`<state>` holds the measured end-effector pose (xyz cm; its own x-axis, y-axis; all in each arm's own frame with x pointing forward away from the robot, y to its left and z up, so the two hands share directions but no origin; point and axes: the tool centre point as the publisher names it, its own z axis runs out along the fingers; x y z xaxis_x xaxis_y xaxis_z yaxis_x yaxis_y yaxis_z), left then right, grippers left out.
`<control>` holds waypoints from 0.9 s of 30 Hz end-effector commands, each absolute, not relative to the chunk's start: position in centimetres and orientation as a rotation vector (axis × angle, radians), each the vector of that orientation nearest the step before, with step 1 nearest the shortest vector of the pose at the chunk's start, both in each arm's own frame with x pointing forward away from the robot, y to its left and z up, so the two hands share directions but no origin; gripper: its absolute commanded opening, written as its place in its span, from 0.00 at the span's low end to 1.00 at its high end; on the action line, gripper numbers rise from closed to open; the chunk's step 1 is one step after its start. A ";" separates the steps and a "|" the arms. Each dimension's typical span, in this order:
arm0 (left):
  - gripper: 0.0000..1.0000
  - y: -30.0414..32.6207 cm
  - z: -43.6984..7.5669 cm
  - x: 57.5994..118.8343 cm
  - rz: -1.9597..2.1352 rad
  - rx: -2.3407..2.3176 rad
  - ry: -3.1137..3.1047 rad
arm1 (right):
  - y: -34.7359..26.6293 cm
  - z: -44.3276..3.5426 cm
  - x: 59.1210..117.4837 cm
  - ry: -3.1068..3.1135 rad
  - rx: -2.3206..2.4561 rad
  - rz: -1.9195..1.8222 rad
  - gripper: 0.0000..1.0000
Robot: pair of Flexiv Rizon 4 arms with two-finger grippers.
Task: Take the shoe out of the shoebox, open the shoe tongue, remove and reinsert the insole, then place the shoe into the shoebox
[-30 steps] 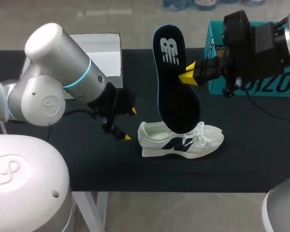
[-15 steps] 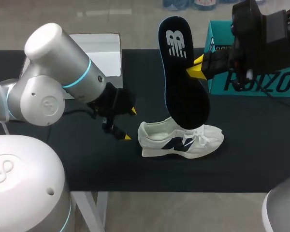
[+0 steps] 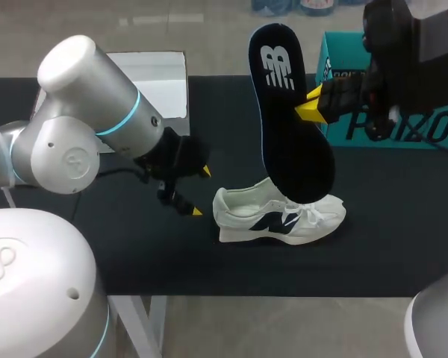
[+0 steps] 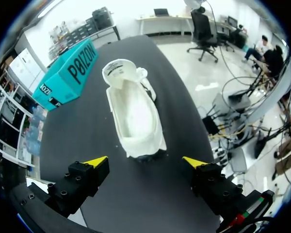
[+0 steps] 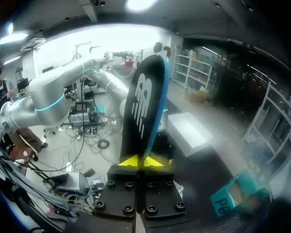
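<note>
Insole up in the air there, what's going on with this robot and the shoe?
The right gripper is shut on the black insole and holds it up on end above the white shoe, which sits on the table with its inside bare. The left gripper is open and holds nothing, just behind the shoe's heel. The teal shoebox stands at the back right.
</note>
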<state>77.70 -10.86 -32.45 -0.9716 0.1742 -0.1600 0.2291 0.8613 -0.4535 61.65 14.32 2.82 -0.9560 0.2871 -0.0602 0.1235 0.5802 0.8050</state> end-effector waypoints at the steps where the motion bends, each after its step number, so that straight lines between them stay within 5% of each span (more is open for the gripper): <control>1: 1.00 -12.0 -31.2 78.4 -0.722 0.343 2.897 | 14.7 2.9 62.1 2.633 0.343 1.312 0.00; 12: 1.00 -17.1 -29.1 80.7 -0.757 0.429 2.831 | 14.7 2.9 62.1 2.633 0.343 1.312 0.00; 27: 1.00 -23.0 -35.4 82.9 -0.687 0.468 2.918 | 14.7 2.9 62.1 2.633 0.343 1.312 0.00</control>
<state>81.72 -20.43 -32.76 -0.9446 0.2621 -0.1977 0.3239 0.8424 -0.4307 61.73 14.41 2.84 -0.9564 0.2859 -0.0599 0.1233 0.5809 0.8046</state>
